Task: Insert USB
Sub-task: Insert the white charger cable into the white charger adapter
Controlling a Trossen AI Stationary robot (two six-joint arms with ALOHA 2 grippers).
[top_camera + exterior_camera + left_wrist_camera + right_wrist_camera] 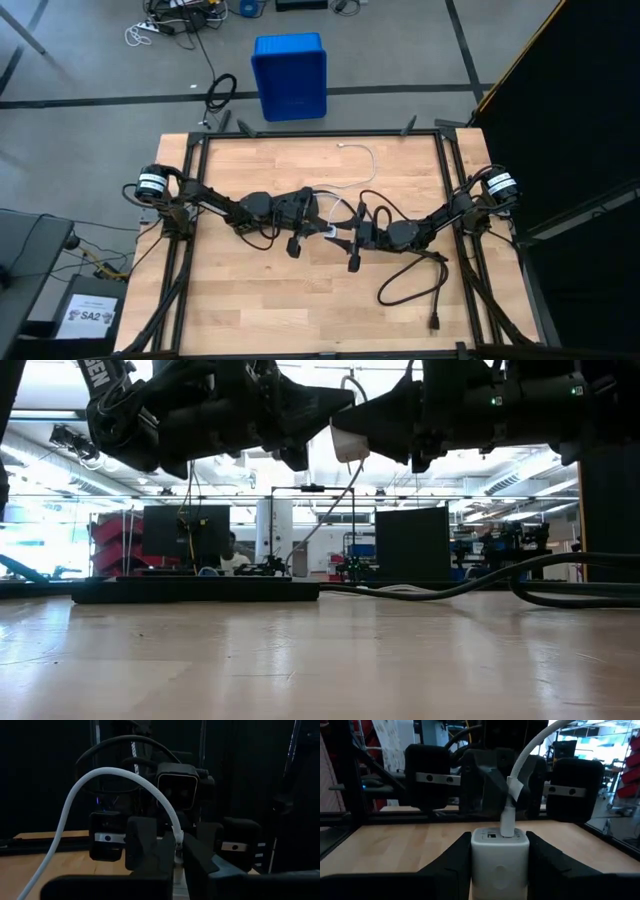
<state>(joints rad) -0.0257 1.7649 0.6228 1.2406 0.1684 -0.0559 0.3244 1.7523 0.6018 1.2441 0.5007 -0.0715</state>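
Right wrist view puts us close: the right gripper [500,852] is clamped on a white charger block [500,855], fingers snug against both its sides, and the USB [520,775] plug stands upright in the block's top port, cable arcing away toward 1 o'clock. Facing it, the left gripper [175,852] has its fingers closed down on the USB just behind the plug, the white cable looping out over toward 9 o'clock. From the high view, both grippers meet at table centre, left gripper [305,225] at 9 o'clock of the block, right gripper [352,240] at 3. The cable trails up toward 12 o'clock, its far end lying loose near the table's far edge. A black cord [410,285] curls across the wooden table [250,300] toward 5 o'clock. Beyond, a blue bin [290,75] sits on the grey floor. At 8 o'clock, a box carries a label [90,318] reading "SA2".
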